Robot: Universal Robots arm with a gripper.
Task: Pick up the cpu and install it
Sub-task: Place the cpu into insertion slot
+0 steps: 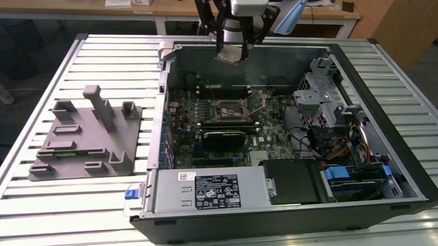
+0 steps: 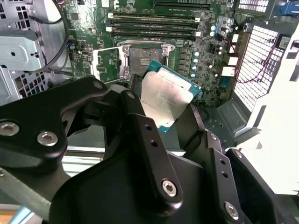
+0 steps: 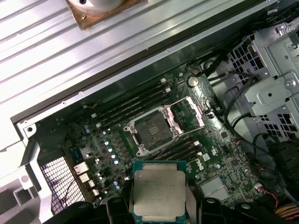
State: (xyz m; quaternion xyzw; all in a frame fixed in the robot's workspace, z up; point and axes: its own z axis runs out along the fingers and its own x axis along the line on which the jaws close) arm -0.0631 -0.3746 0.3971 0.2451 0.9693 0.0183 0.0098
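Our black tool (image 3: 160, 207) pinches the flat, square, silver-topped cpu (image 3: 159, 192) by opposite edges. We judge it well above the open metal-framed motherboard socket (image 3: 152, 130).

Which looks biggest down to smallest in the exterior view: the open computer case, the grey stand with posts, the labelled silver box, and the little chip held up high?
1. computer case
2. grey stand
3. silver box
4. cpu, clearly the smallest of the four
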